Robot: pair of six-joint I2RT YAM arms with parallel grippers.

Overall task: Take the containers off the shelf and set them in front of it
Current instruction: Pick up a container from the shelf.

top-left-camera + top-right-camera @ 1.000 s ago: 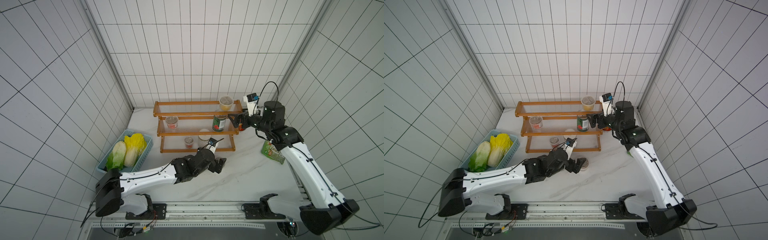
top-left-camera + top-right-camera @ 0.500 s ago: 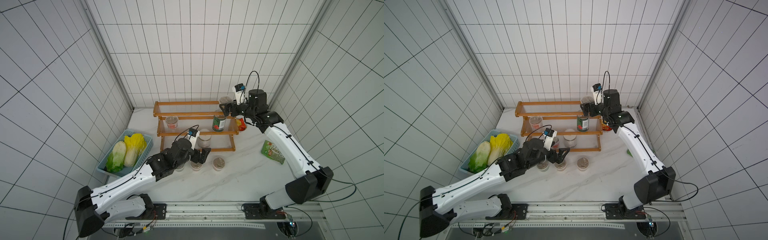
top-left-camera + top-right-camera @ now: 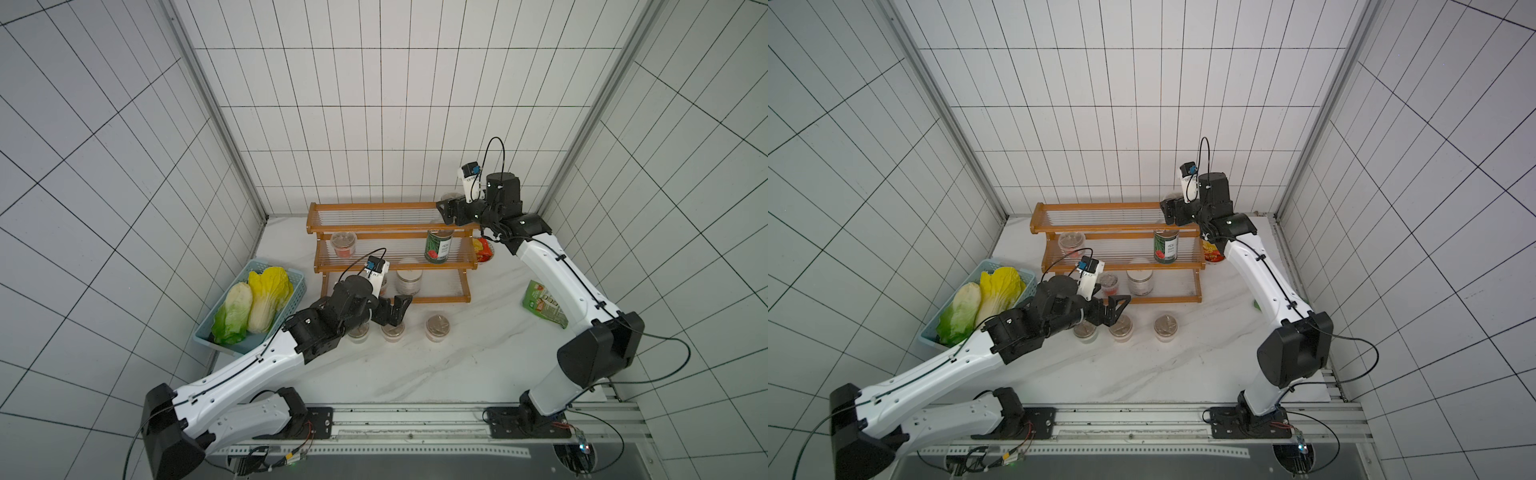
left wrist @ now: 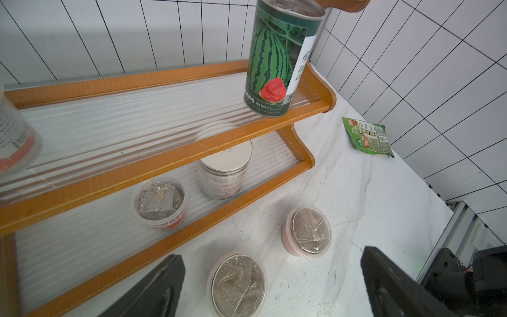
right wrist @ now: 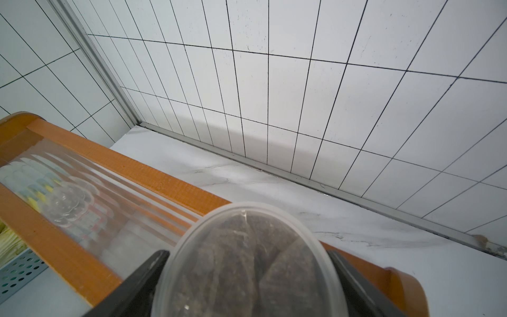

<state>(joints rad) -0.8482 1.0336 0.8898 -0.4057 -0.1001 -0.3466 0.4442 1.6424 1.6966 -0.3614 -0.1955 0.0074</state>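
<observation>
We are looking at the shelf (image 3: 374, 228) (image 3: 1100, 227) (image 4: 164, 162) (image 5: 164, 181), a three-step rack of orange-brown wood with clear rod slats, standing at the far side of the white marbled bench (image 3: 457, 374) (image 3: 1183, 374).

On its top step, at the right end, the top cup (image 3: 450, 196) (image 3: 1172, 195) (image 5: 247, 260) is sitting between the fingers (image 5: 142, 280) of the right pincer (image 3: 445, 211) (image 3: 1169, 212) (image 5: 247, 255). It is a small clear cup with a see-through lid over brownish grainy filling. The black fingers are flanking it closely on both sides, but we cannot tell whether they are pressing on it.

On the middle step, the middle-step cup (image 3: 343, 243) (image 3: 1071, 243), showing red at its base, is standing at the left. The tin can (image 3: 438, 247) (image 3: 1165, 247) (image 4: 277, 63) is standing upright at the right, its green label showing a striped watermelon and a red slice. On the bottom step, the bottom-step cup (image 3: 1109, 284) (image 4: 160, 201) is sitting just left of the jar (image 3: 408, 280) (image 3: 1139, 280) (image 4: 223, 170), which is clear with a white lid.

Three more lidded cups are standing in a row on the bench just in front of the shelf: the left bench cup (image 3: 358, 330) (image 3: 1086, 330), partly under the left arm, the middle bench cup (image 3: 392, 330) (image 3: 1121, 328) (image 4: 237, 282), and the right bench cup (image 3: 437, 326) (image 3: 1166, 326) (image 4: 308, 230) with a reddish base.

The left pincer (image 3: 397, 309) (image 3: 1117, 309) (image 4: 271, 254) is hovering over the middle bench cup, its jaws spread wide apart and gripping nothing.
</observation>
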